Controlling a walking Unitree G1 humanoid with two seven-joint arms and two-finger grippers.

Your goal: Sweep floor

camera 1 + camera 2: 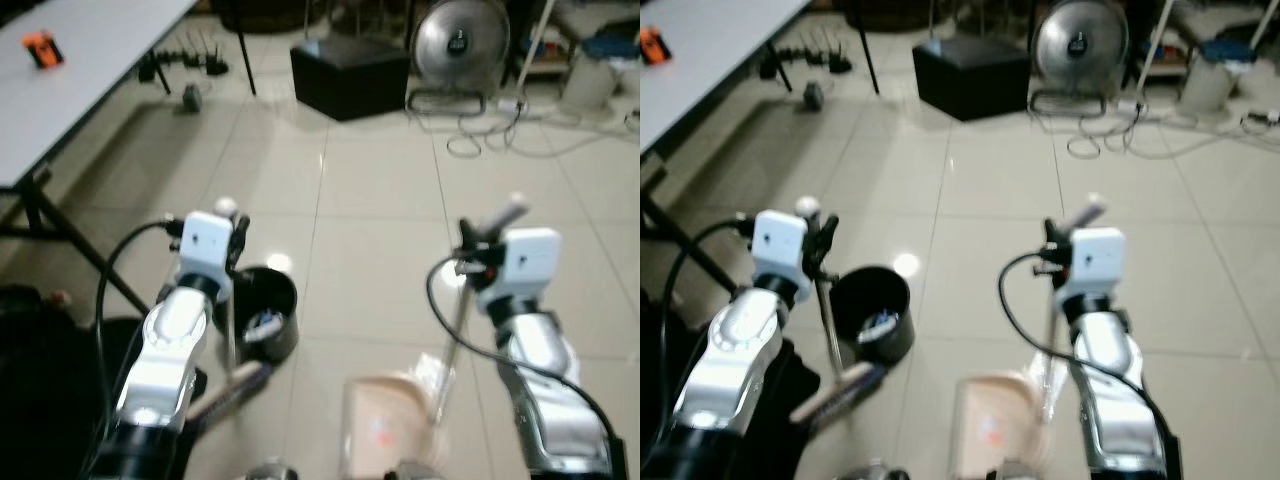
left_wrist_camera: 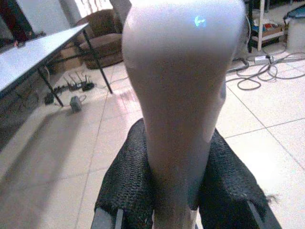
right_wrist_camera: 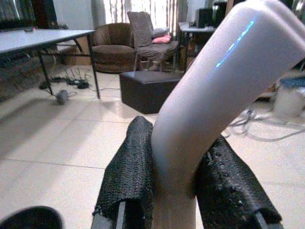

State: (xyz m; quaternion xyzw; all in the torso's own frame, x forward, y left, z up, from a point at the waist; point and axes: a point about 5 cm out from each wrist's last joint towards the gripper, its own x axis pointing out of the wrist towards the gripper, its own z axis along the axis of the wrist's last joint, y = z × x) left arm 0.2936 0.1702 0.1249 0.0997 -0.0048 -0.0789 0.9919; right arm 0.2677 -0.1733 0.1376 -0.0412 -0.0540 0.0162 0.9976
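No text, label, brand or number can be read on anything here. The pictures are soft and blurred, and the orange object [image 1: 42, 47] on the grey table [image 1: 90, 70] shows no legible markings.

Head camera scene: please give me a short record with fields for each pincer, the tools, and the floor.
left pincer: shut on broom handle
right pincer: shut on dustpan handle
dustpan: low on the floor, between the arms
black bin: beside the left arm, something inside
floor: pale tiles
far side: fan, black box
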